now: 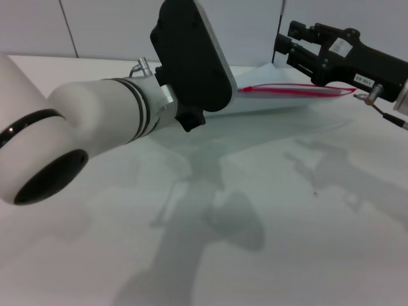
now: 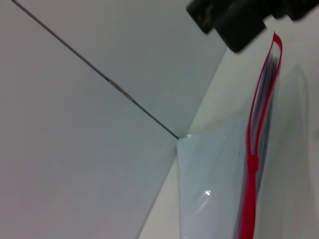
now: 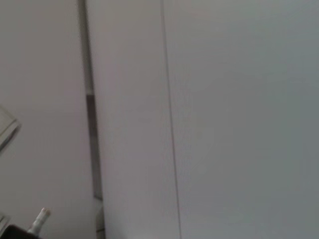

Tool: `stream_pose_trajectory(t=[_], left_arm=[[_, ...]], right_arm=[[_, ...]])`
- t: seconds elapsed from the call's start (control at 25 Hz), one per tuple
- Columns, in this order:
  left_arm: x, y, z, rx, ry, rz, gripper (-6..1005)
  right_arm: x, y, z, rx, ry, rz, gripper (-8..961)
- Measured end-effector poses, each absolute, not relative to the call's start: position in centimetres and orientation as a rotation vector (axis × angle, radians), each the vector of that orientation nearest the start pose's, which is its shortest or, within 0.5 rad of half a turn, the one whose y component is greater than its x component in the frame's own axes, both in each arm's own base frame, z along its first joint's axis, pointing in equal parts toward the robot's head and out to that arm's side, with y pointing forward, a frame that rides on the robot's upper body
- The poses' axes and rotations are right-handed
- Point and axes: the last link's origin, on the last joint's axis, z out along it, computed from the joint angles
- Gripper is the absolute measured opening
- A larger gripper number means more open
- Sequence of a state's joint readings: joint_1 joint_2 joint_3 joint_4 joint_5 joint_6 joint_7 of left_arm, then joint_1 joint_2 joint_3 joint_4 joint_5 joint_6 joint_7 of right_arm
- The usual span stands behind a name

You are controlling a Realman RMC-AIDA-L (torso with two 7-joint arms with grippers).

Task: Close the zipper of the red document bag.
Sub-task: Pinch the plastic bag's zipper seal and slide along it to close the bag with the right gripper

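Note:
The red document bag (image 1: 274, 107) is a pale translucent pouch held up at its zipper edge over the far side of the table, and my left arm hides its left part. Its zipper (image 1: 299, 93) runs along the edge as two red strips that stand parted. In the left wrist view the zipper (image 2: 254, 164) is joined on one side of a small thickening and splits apart beyond it across the bag (image 2: 209, 194). My left gripper (image 1: 191, 64) holds the bag's left end, with its fingers hidden. The black right gripper (image 1: 288, 43) hovers above the right end, also showing as the right gripper (image 2: 234, 20).
The white table (image 1: 287, 210) spreads out in front of the bag, with only arm shadows on it. Grey wall panels (image 3: 224, 119) stand right behind the bag. My left forearm (image 1: 76, 140) fills the near left of the head view.

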State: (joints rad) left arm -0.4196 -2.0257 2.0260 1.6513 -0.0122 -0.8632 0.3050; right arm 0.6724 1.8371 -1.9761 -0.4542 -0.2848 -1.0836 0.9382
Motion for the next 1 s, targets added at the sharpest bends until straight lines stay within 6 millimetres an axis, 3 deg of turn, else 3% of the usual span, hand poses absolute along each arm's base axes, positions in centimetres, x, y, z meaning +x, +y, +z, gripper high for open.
stream_pose_trajectory(t=[0.4, 1.0], left_arm=[[-10.5, 35.3, -3.0, -2.209, 0.026, 0.213, 47], [-10.0, 34.9, -3.2, -2.202, 0.04, 0.096, 45]], right_arm=[[16.5, 41.4, 1.5, -2.536, 0.227, 0.889, 402], [15.8, 41.7, 0.1, -2.537, 0.102, 0.639, 404]])
